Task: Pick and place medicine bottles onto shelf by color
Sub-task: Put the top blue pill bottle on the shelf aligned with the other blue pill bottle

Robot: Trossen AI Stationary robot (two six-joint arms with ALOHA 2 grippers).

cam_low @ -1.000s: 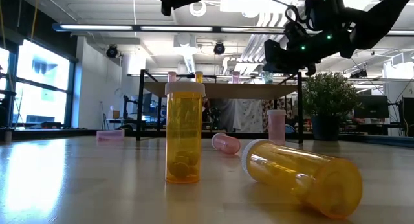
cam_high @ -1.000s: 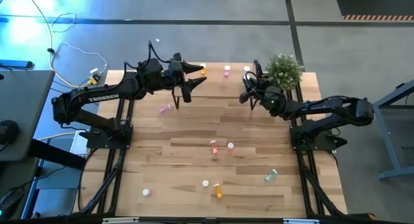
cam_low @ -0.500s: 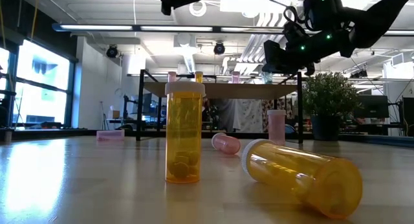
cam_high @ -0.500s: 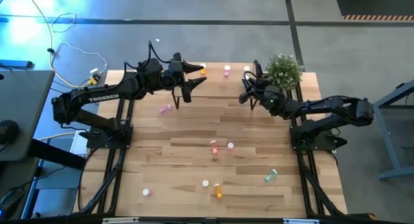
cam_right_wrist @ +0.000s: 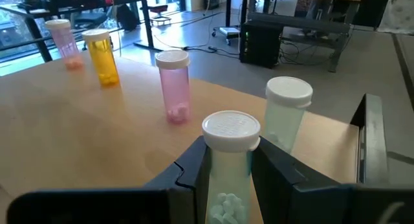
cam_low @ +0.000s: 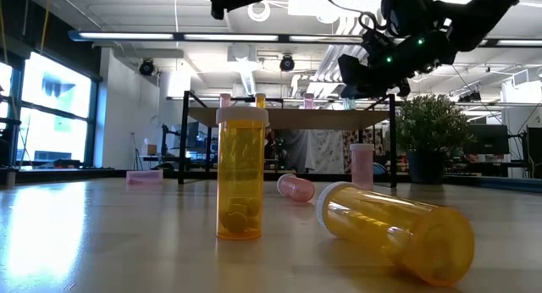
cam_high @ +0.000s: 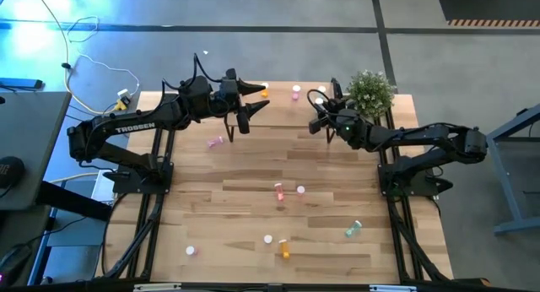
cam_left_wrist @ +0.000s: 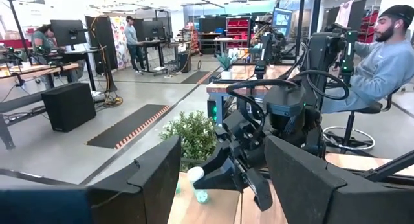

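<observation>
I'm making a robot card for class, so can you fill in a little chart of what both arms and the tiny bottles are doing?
Right gripper: shut on a pale green bottle, upright over the shelf
Left gripper: open, empty, by the shelf's other end
On the shelf: near pink bottle, far pink bottle, orange bottle, second green bottle, all upright
On the table: standing orange bottle, lying orange bottle, lying pink bottle

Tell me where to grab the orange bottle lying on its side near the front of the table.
Grip the orange bottle mid-barrel, coming straight down and closing across its width: it lies flat with its round sides exposed. Use the open left tool; the right tool holds a pale green bottle.
</observation>
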